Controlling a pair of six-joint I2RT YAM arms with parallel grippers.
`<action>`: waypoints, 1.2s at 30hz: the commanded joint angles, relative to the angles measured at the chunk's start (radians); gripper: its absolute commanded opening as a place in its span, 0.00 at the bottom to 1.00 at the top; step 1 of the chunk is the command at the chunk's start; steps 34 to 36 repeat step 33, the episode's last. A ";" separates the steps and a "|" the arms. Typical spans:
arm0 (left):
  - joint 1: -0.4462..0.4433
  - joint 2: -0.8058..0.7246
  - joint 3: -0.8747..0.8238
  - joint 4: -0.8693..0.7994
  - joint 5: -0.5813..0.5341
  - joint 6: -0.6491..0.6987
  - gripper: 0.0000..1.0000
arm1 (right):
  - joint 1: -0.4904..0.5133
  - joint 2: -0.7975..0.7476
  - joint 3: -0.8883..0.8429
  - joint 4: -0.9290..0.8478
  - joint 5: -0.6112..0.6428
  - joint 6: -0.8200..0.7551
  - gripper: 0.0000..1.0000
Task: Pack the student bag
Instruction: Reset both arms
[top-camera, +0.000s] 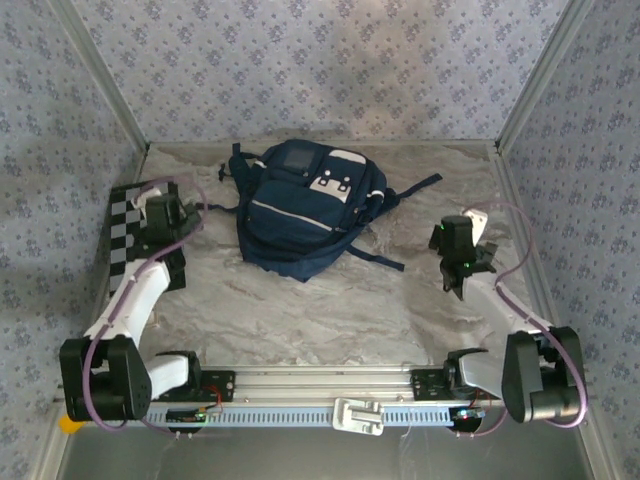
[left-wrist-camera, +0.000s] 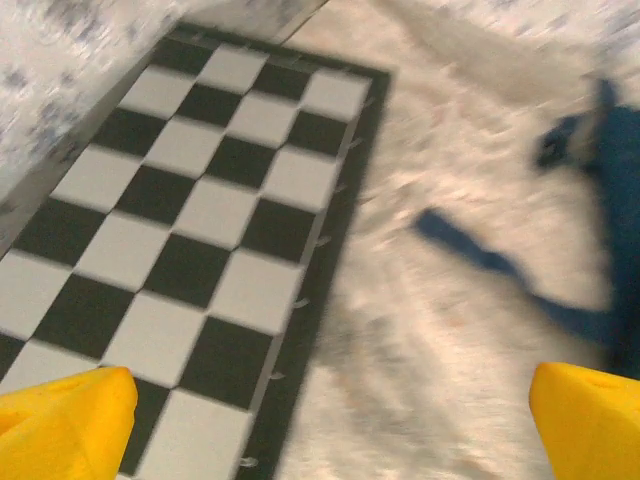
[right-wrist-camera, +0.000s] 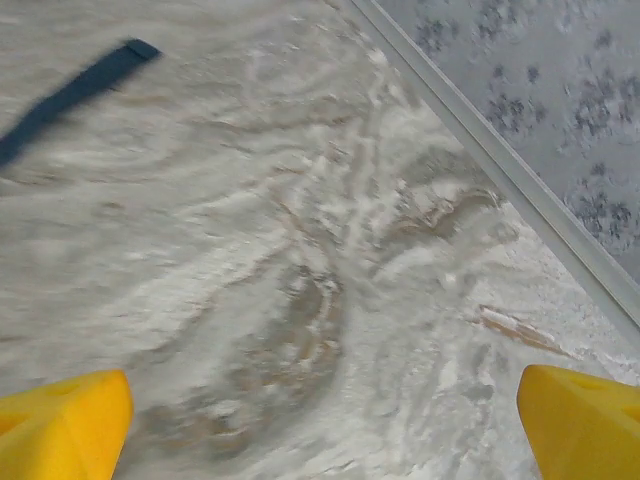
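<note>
Holding left gripper (left-wrist-camera: 320, 430) and right gripper (right-wrist-camera: 325, 425) wide open, empty, flanking the bag (top-camera: 300, 215), seemingly readying a first grasp.

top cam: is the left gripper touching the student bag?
No, the left gripper hangs over the checkerboard mat, apart from the student bag.

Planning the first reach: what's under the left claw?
Left claw hangs open over the checkerboard edge and the marbled table. Whatever sits beneath the arm itself is covered.
</note>
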 joint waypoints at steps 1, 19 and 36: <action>0.012 0.060 -0.178 0.455 -0.068 0.159 1.00 | -0.049 0.089 -0.078 0.412 -0.110 -0.142 1.00; 0.001 0.356 -0.268 0.885 0.265 0.329 1.00 | -0.121 0.338 -0.100 0.715 -0.456 -0.305 1.00; 0.001 0.353 -0.266 0.882 0.268 0.330 1.00 | -0.124 0.338 -0.096 0.710 -0.471 -0.306 1.00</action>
